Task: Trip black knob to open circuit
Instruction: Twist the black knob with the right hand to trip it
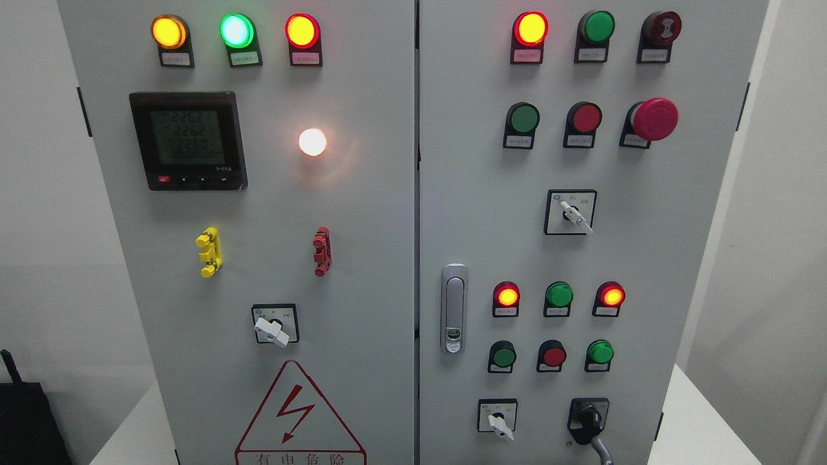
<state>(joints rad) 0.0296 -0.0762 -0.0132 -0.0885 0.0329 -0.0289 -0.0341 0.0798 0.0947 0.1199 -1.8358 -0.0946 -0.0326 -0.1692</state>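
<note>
Cabinet front fills the frame: a grey metal two-door electrical cabinet (362,194), seam running down the middle, and no robot hand anywhere in shot, so how open either one is cannot be told. The task's thing sits at the lower right of the frame: a black rotary knob (589,418) on a black square plate, low on the right door, its handle pointing downward, with a grey cable or lever (602,451) showing just below it at the bottom edge. Just left of it, a white-handled selector switch (499,423) on a white plate, handle angled down to the right. Above those, two rows of three small round lamps and buttons, the outer two lamps of the upper row lit red with yellow centres. A silver door latch (454,309) stands upright near the seam. Higher up, another white selector (572,213), then a big red mushroom emergency button (655,119) at the upper right. Over on the left door, a black digital meter (187,139) with a lit display, a glowing white lamp (313,142) beside it, and three lit pilot lamps across the top: amber, green, red. Mid-door, a yellow clip (209,252) and a red clip (321,250), well apart. Below them a white-handled switch (274,326), and a red lightning warning triangle (298,416) at the bottom edge.
</note>
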